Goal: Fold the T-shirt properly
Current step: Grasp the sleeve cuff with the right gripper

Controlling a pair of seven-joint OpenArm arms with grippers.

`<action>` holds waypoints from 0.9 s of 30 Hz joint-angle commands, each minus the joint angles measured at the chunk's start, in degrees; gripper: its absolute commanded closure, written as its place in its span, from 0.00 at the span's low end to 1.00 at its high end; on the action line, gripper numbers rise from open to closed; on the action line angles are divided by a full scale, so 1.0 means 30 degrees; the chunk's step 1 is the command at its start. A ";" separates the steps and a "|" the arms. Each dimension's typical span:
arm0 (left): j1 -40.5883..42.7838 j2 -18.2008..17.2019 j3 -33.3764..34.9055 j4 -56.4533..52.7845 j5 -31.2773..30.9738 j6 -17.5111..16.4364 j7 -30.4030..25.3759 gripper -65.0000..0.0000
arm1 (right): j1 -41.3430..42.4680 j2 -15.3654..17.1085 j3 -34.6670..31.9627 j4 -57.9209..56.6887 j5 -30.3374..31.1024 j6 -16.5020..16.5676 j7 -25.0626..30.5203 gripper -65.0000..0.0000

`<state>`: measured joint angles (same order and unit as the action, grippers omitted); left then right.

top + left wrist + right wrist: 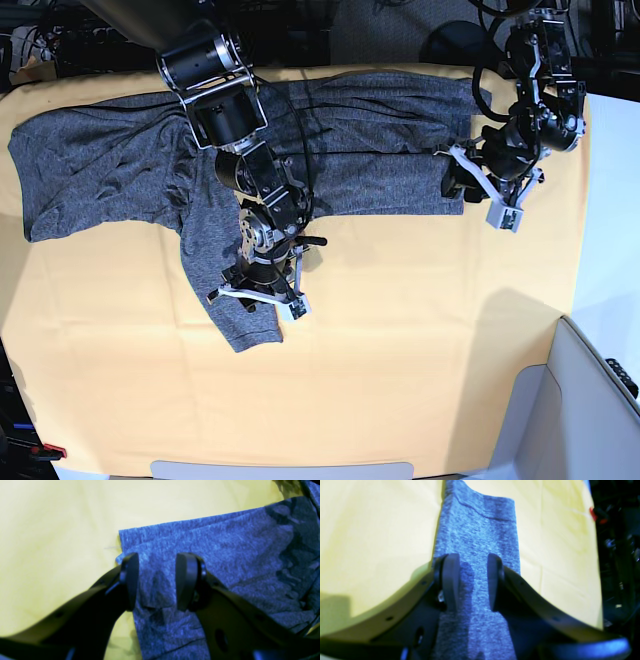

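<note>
With the shirt (330,130) spread on the yellow cloth (420,330), the left gripper (157,581) is held spread over a corner of the body hem and the right gripper over a sleeve end; only the top layer may be pinched.

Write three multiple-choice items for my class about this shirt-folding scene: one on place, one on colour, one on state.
1. Where is the right gripper? A over a sleeve's end B at the collar C off the table
2. What colour is the cloth under the T-shirt? A white B yellow-orange C green
3. How do the left gripper jaws stand? A shut tight B open astride the fabric C out of view

Answers: 1 A, the base view shows it over the sleeve's lower end. 2 B, yellow-orange surrounds the grey. 3 B, a gap with fabric showing.
</note>
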<state>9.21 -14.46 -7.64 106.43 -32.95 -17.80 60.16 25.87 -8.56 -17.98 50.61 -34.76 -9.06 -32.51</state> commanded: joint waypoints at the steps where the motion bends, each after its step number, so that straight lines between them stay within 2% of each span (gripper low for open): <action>1: -0.0184 -0.0206 -0.0076 0.0317 -0.0138 -0.0059 -0.0259 0.63 | 0.0535 -0.0148 -0.0264 0.0346 0.0115 -0.0072 0.0303 0.73; 10: -0.0184 -0.0206 -0.0076 0.0317 -0.0138 -0.0059 -0.0259 0.63 | 0.0535 -0.0148 -0.2726 0.0346 0.0350 -0.0072 0.0303 0.73; 27: -0.0184 -0.0206 -0.0076 0.0317 -0.0138 -0.0059 -0.0288 0.63 | 0.0476 -0.0148 -0.2257 0.0170 0.0350 -0.0072 0.0156 0.73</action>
<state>9.21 -14.46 -7.64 106.43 -32.95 -17.80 60.18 25.80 -8.62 -25.02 50.48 -33.01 -8.60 -32.58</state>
